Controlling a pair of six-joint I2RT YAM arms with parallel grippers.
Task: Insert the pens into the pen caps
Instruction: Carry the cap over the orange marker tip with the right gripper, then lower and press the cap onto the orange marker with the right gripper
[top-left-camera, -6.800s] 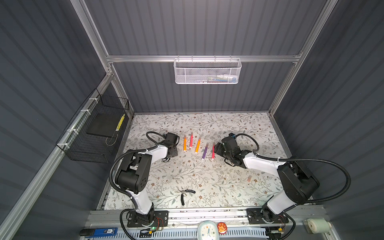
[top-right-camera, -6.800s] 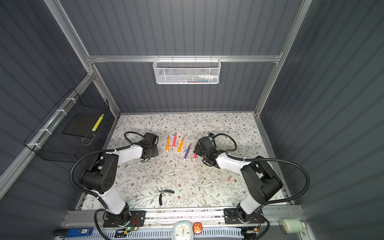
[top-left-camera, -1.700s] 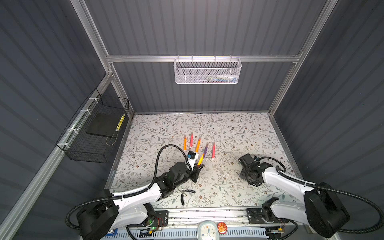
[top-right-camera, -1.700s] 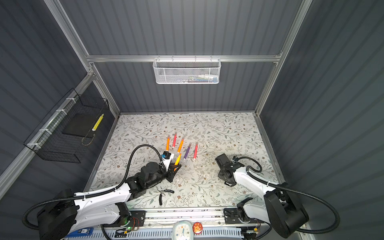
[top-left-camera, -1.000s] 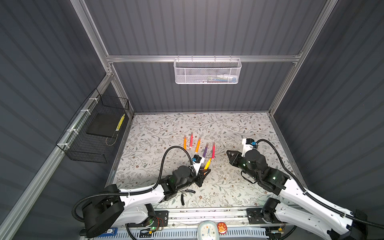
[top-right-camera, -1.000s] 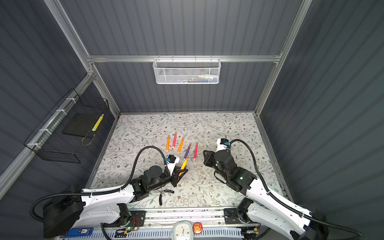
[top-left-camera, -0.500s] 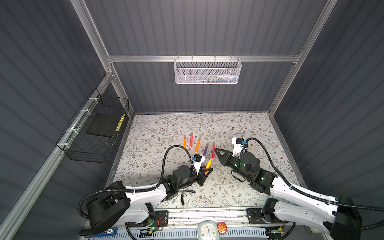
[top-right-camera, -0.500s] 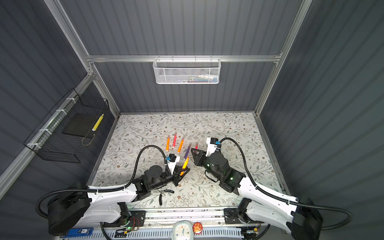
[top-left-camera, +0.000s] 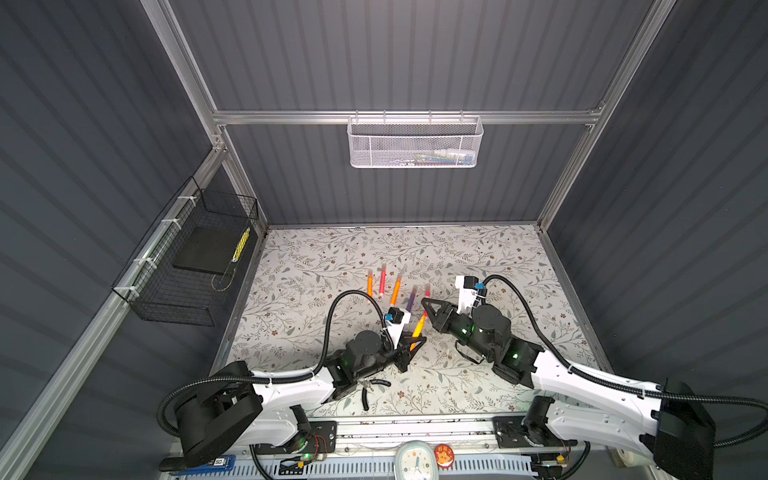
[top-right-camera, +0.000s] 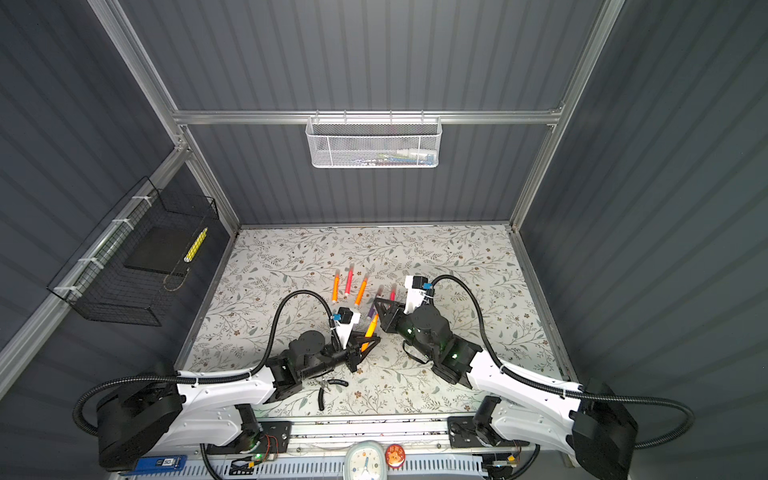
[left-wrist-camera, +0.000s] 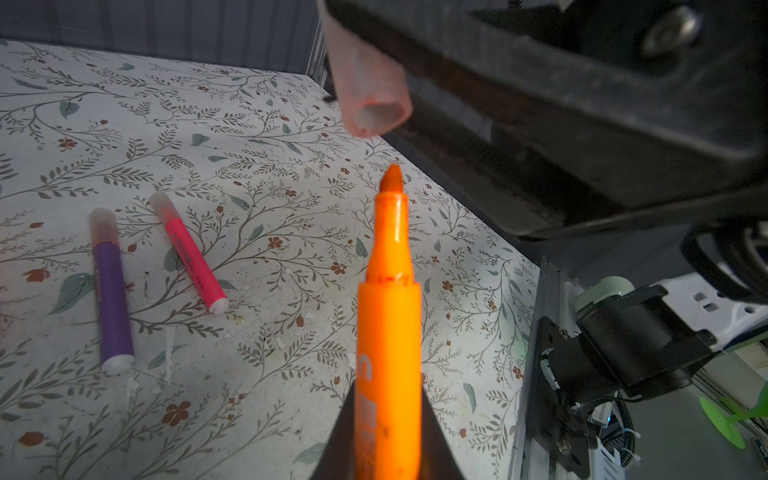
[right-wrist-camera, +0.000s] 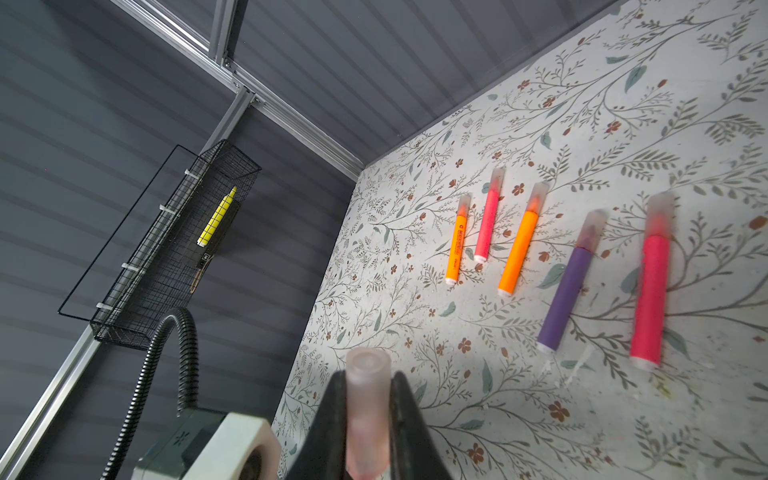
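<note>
My left gripper (top-left-camera: 409, 348) is shut on an orange pen (left-wrist-camera: 388, 332), held above the table with its bare tip pointing up and away. My right gripper (top-left-camera: 428, 308) is shut on a translucent pink pen cap (right-wrist-camera: 368, 399). In the left wrist view the cap (left-wrist-camera: 368, 87) hangs just beyond the pen's tip, its open mouth facing it, a small gap apart. Several capped pens lie in a row behind: orange (right-wrist-camera: 456, 249), pink (right-wrist-camera: 487, 224), orange (right-wrist-camera: 519, 257), purple (right-wrist-camera: 565, 291), pink-red (right-wrist-camera: 652, 291).
Black-handled pliers (top-left-camera: 370, 388) lie on the floral table (top-left-camera: 316, 266) under my left arm, near the front edge. A black wire basket (top-left-camera: 195, 266) with a yellow marker hangs on the left wall. A white mesh basket (top-left-camera: 415, 143) hangs on the back wall.
My right gripper has carried the cap leftward and closer to the pen's tip. My left gripper with the orange pen has barely moved.
</note>
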